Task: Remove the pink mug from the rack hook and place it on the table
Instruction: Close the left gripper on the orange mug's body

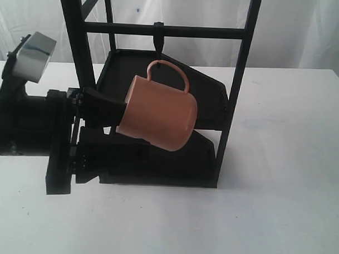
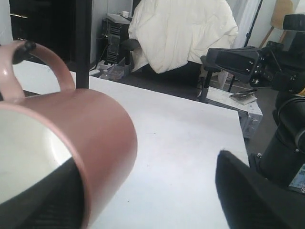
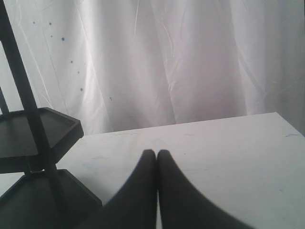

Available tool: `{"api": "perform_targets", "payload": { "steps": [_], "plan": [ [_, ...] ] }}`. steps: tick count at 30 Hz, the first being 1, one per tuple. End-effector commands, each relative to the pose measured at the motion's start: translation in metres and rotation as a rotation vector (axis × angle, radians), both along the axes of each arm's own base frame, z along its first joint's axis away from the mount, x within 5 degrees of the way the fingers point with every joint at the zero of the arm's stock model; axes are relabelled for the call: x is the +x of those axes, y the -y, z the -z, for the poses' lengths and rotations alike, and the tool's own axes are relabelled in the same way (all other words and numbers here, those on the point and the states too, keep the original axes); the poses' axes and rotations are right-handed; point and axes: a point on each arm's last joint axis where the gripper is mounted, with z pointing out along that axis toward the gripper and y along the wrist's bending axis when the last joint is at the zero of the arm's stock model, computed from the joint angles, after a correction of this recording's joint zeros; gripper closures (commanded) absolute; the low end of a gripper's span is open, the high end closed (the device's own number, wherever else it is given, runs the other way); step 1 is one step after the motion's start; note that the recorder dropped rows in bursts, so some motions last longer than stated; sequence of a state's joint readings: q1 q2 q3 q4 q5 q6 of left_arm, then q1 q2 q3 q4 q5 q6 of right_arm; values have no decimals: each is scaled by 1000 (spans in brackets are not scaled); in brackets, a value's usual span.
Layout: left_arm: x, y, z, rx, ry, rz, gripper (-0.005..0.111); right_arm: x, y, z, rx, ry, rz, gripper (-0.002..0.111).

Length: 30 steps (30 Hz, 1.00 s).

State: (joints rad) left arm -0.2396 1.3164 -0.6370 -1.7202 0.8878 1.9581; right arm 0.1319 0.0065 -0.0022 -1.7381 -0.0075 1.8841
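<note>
The pink mug (image 1: pixel 159 115) hangs tilted inside the black rack (image 1: pixel 238 79), its mouth facing left and its handle up at the rack hook (image 1: pixel 158 43). In the left wrist view the hook's black tip (image 2: pixel 25 46) touches the top of the handle of the mug (image 2: pixel 95 129). My left gripper (image 1: pixel 125 128) (image 2: pixel 147 162) comes in from the left and is open. One of its fingers (image 2: pixel 43 205) is inside the mug's cream mouth, and the other (image 2: pixel 248 195) stands well clear of the mug's outer wall. My right gripper (image 3: pixel 157 152) is shut and empty above the table (image 3: pixel 228 143).
The rack's two dark shelves (image 1: pixel 209 95) sit behind and below the mug, and its post (image 2: pixel 83 43) stands close by the handle. The white table (image 1: pixel 279 181) spreads to the right and front. The other arm (image 2: pixel 248 62) stands beyond the table's right edge in the left wrist view.
</note>
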Motion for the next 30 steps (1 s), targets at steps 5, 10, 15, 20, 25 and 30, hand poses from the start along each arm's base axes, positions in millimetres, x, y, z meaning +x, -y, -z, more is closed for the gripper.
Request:
{"api": "perform_targets", "payload": {
  "steps": [5, 10, 15, 20, 25, 30],
  "plan": [
    [3, 4, 2, 55, 75, -35, 33, 0, 0, 0, -1, 5, 0, 108],
    [2, 5, 1, 44, 77, -21, 33, 0, 0, 0, 17, 2, -2, 108],
    [11, 9, -10, 6, 83, 1, 33, 0, 0, 0, 17, 2, -2, 108],
    [29, 15, 0, -3, -6, 5, 33, 0, 0, 0, 17, 2, -2, 108],
    [30, 24, 11, 15, -10, 49, 33, 0, 0, 0, 17, 2, -2, 108],
    [33, 42, 7, 105, 58, 18, 33, 0, 0, 0, 17, 2, 0, 108]
  ]
}}
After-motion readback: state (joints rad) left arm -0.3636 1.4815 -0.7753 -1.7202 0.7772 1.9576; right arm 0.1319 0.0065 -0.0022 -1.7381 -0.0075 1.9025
